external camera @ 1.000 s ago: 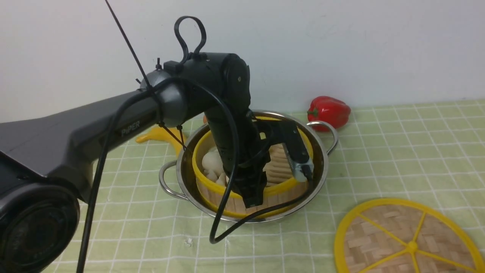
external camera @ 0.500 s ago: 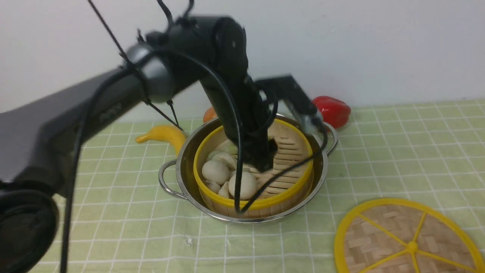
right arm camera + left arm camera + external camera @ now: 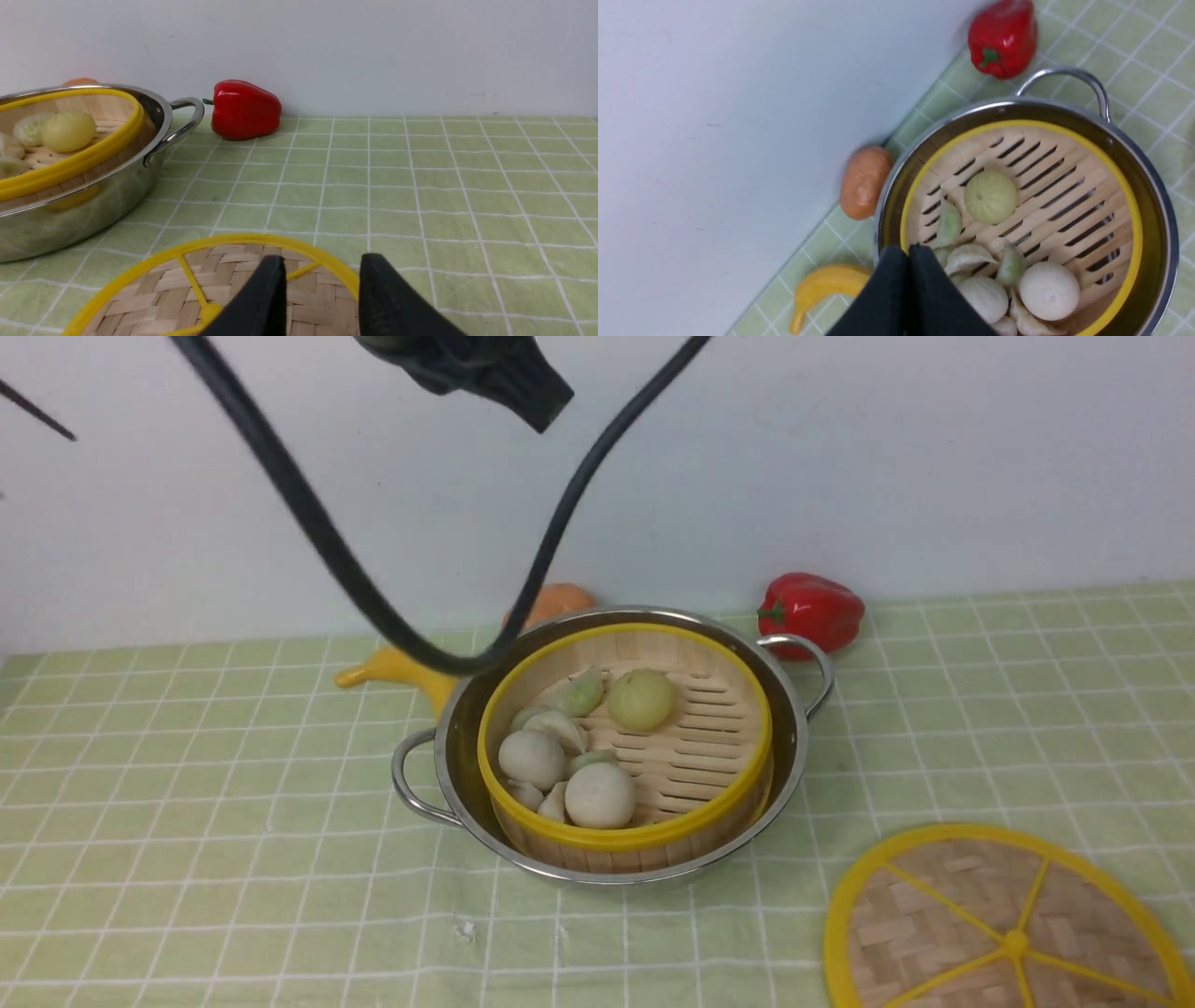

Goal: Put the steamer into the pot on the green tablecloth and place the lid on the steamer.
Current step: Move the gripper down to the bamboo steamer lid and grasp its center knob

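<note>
Lifted out of the pot (image 3: 459,747) since a second ago, the left arm (image 3: 485,378) shows only at the top edge of the front view, left of centre. Its jaws are pressed together on nothing. In the left wrist view they hang above the rim of the steamer (image 3: 1120,196), beside the pale buns (image 3: 1048,291). The right jaws stand partly apart with nothing between them, hovering over the rim of the lid (image 3: 154,294); whether they touch it I cannot tell.

A black cable (image 3: 327,555) loops down from the left arm and dips in front of the pot's upper left rim in the front view. In the middle of that frame the steamer sits inside the pot, uncovered, with buns and dumplings along its left side. The pot rests on the green tablecloth (image 3: 233,803) that covers the bench. At lower right the lid lies flat on the cloth, well apart from the pot. Behind the pot a red pepper (image 3: 814,611) sits to its upper right, a banana (image 3: 397,667) to its upper left, and an orange-brown item (image 3: 560,600) between them.
</note>
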